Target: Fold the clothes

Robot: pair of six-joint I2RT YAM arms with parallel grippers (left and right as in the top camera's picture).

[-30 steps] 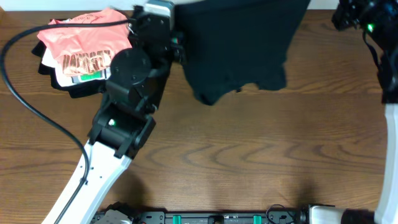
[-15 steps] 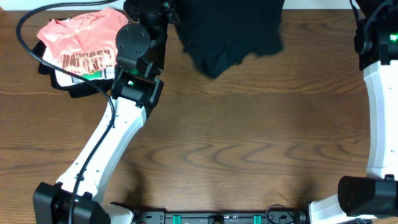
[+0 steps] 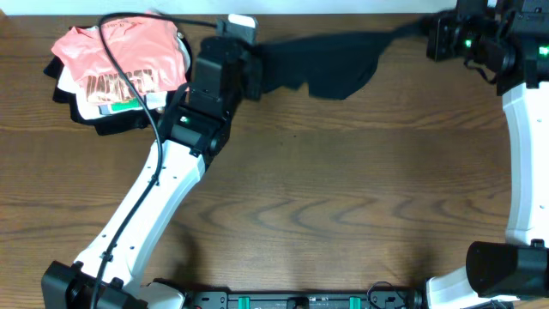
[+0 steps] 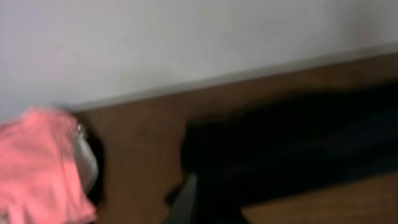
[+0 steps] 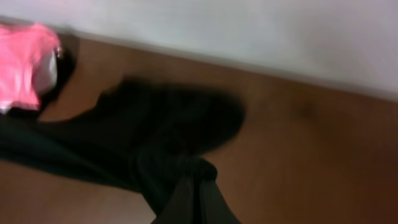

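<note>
Dropped and stretched since a second ago: the black garment (image 3: 339,64) now hangs taut between our arms, low over the tabletop's (image 3: 343,189) far edge. Our left fingers (image 4: 186,199) and right fingers (image 5: 180,208) are clenched on its ends. We judge it's spread for laying flat; no fold made yet.

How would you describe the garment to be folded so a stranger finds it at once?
Look along the far edge of the wooden table. The black garment is stretched there between the left gripper and right gripper. Unlike the pink shirt piled nearby, it is plain, with no lettering.
</note>
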